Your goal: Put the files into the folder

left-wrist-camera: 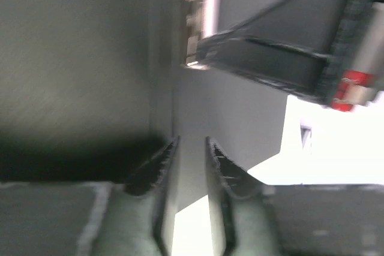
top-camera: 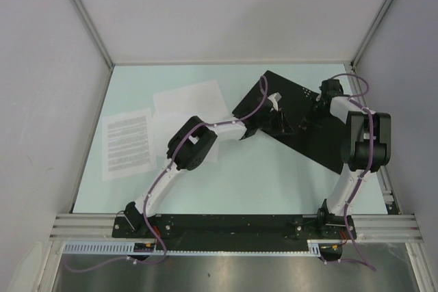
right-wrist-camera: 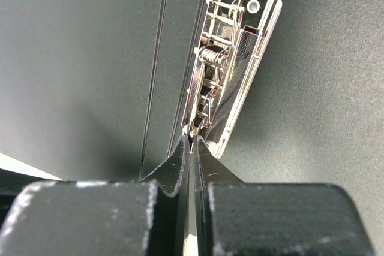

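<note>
The folder (top-camera: 321,145) lies open at the right middle of the table, black inside up with small white dots; its red outside is hidden. My right gripper (top-camera: 306,121) is shut on the lever of the folder's metal clip (right-wrist-camera: 231,58), over the black inside (right-wrist-camera: 78,58). My left gripper (top-camera: 279,122) hovers just left of it over the folder, fingers (left-wrist-camera: 223,172) a narrow gap apart with nothing between them. The text sheet (top-camera: 127,143) lies at the left. One blank sheet (top-camera: 190,100) lies at the middle back, and another (top-camera: 170,126) is partly hidden under my left arm.
Grey walls enclose the table on the left, back and right. The left wrist view shows my right gripper's black body with a red label (left-wrist-camera: 345,82) close ahead. The arm bases sit on a rail (top-camera: 233,223) at the near edge.
</note>
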Controlling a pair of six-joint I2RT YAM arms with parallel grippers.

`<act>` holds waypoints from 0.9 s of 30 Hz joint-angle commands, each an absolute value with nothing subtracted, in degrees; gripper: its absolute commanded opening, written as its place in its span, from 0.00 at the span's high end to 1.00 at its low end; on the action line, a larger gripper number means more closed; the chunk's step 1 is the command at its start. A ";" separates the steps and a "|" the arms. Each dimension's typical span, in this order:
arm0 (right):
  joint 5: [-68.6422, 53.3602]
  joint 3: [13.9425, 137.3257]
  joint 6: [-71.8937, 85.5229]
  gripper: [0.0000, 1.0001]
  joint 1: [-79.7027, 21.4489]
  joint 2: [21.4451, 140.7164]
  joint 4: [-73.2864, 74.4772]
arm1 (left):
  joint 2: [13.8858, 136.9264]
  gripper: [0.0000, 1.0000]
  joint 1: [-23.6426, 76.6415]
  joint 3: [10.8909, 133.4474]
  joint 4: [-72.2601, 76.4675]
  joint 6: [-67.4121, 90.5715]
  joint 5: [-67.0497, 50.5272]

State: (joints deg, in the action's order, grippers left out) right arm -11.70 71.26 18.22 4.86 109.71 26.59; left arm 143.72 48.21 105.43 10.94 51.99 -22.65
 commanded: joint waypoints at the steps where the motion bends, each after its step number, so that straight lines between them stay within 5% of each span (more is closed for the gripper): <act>1: 6.67 67.76 14.06 1.00 5.62 113.21 32.60 | 144.15 0.81 47.55 98.30 14.57 61.69 -18.11; 19: 11.60 65.39 13.89 1.00 6.24 104.68 34.72 | 140.45 0.84 48.25 95.18 10.90 63.90 -7.47; 25: 1.60 64.69 16.17 1.00 6.85 95.74 28.50 | 144.49 0.82 48.95 104.58 7.29 57.31 -13.26; 27: -4.03 64.77 18.36 0.93 7.64 94.05 26.55 | 143.79 0.80 49.22 104.94 10.35 55.47 -17.13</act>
State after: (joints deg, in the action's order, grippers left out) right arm 3.31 64.25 15.86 6.74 101.01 30.39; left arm 142.67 48.66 101.93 12.47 61.28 -12.86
